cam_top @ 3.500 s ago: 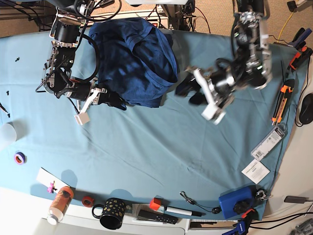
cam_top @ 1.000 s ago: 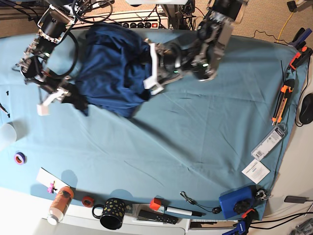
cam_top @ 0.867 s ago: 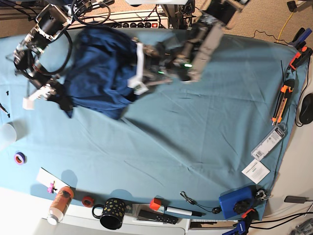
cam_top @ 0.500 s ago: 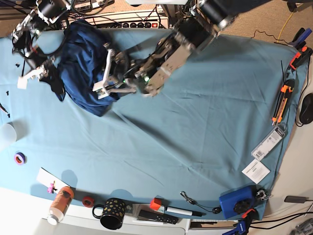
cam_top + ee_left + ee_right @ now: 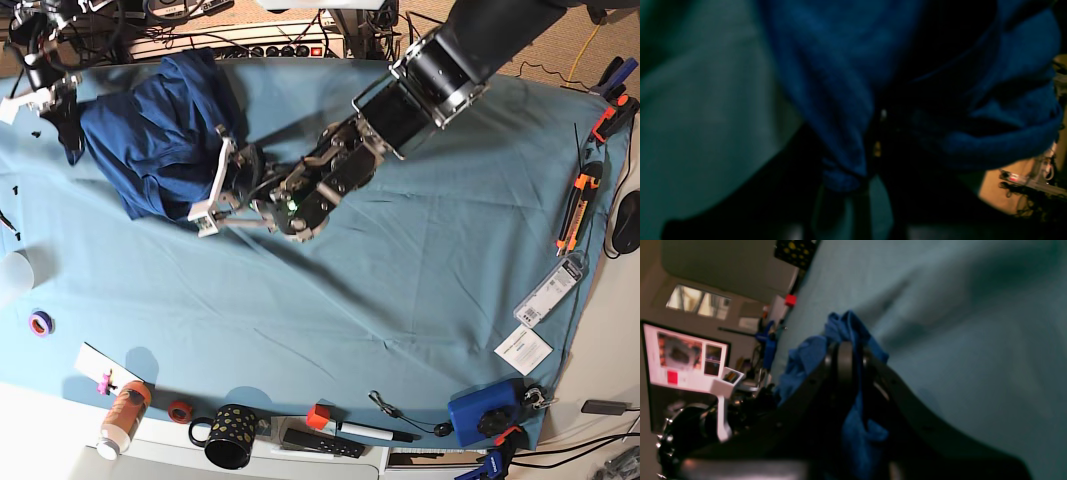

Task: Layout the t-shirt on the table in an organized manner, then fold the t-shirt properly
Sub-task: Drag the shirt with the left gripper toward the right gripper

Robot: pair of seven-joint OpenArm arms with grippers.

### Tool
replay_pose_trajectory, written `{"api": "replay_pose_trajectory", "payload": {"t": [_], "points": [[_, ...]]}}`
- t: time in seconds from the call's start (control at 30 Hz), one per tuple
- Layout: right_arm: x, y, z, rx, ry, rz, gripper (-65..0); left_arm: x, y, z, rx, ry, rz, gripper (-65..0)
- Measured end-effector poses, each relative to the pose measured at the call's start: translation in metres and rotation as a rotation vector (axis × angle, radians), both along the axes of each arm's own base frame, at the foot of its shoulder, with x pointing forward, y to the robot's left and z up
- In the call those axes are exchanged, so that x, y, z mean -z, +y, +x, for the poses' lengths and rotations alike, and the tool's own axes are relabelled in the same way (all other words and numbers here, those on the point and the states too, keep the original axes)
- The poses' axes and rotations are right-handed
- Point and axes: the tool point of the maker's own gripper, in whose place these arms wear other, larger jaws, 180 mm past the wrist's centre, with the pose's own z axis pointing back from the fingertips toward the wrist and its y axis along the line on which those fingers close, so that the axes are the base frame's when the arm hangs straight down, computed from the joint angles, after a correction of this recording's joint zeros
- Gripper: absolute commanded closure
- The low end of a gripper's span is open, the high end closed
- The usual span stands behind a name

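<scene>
The table is lying mostly bare; the t-shirt is held up bunched in the upper left of the base view. Right gripper is pinching a shirt edge, likely to spread it. Left gripper is clamping the shirt's lower right edge

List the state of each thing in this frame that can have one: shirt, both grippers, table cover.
t-shirt: bunched, not spread flat, held up by both grippers near the table's far left corner in the base view.
right gripper: shut on the t-shirt, fabric pinched between its fingers.
left gripper: shut on the shirt's edge.
table: teal cover lying smooth with faint creases.
</scene>
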Motion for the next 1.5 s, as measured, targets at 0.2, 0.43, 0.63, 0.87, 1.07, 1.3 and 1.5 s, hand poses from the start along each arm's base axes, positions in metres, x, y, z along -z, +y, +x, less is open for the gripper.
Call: {"api": "replay_pose_trajectory", "payload": {"t": [0.2, 0.43, 0.63, 0.87, 1.07, 1.3, 1.5], "points": [[0.008, 0.001, -0.015, 0.001, 0.042, 0.004, 0.0, -0.014, -0.003, 0.008, 0.041, -0.019, -0.023, 0.0], [0.02, 0.018, -0.019, 0.018, 0.037, 0.059, 0.0, -0.016, -0.004, 0.002, 0.1, -0.033, -0.034, 0.0], [0.033, 0.039, -0.022, 0.044, 0.024, 0.129, 0.0, -0.012, -0.001, 0.003, 0.135, -0.071, -0.013, 0.0], [0.034, 0.041, -0.022, 0.045, 0.024, 0.133, 0.0, -0.016, -0.004, 0.017, 0.083, -0.124, -0.032, 0.0], [0.034, 0.041, -0.022, 0.045, 0.024, 0.133, 0.0, -0.024, -0.007, 0.025, 0.079, -0.149, -0.052, 0.0], [0.033, 0.039, -0.022, 0.043, 0.025, 0.128, -1.3, -0.024, -0.008, 0.022, 0.098, -0.15, -0.056, -15.9], [0.025, 0.026, -0.02, 0.032, 0.03, 0.087, -29.5, -0.028, -0.008, 0.027, 0.098, -0.163, -0.055, -28.4]]}}
